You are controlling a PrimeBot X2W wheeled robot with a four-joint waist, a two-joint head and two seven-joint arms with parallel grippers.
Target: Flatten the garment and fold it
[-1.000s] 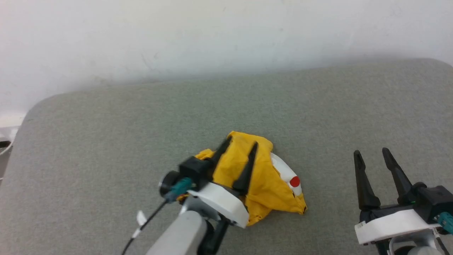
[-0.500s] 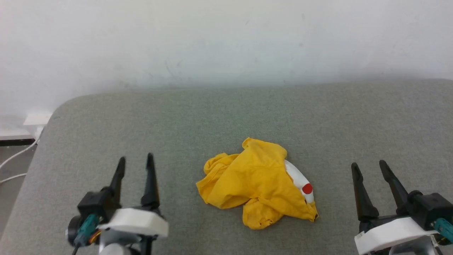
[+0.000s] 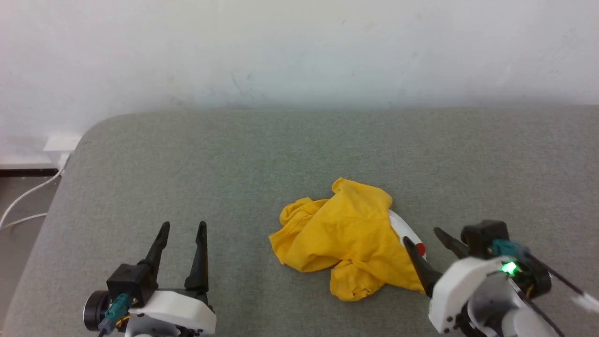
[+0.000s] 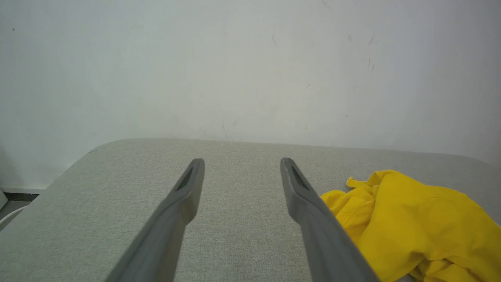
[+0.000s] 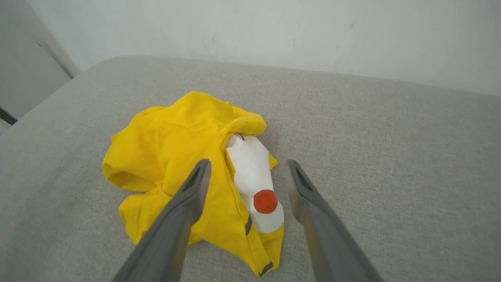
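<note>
**Item 1. Shirt** (image 3: 344,238). Yellow and thin, crumpled into a heap with layers tucked over each other. In the head view it lies on the table (image 3: 299,154) at about 5 o'clock from the table's middle. A white patch (image 5: 254,176) with a red dot (image 5: 265,201) shows on its 3 o'clock side. It is not yet flattened and no fold has been made.

**Item 2. Right gripper** (image 3: 421,235). It sits at 4 o'clock of the shirt, pointing toward 10 o'clock. Its fingers are spread wide and hold nothing. In the right wrist view they straddle the white patch, one over yellow cloth and one over bare table. Whether the tips touch the cloth cannot be told.

**Item 3. Left gripper** (image 3: 183,225). It sits at 8 o'clock of the shirt, well apart from it, pointing to 12 o'clock. Its fingers are spread and empty.

**Item 4. Surroundings.** A pale wall (image 3: 299,47) stands at 12 o'clock. A white cable (image 3: 23,206) lies off the table at 9 o'clock.

**Item 5. Hazards, as judged.**
- A pinch here would likely catch several layers at once, so the heap would rise as one lump instead of opening.
- A finger coming in low could push the thin cloth along the table rather than slide under it. The left gripper is too far off to hold the shirt still.
- The spot under the fingers is not clearly a hem or corner, so pulling from it may twist the shirt further.
</note>
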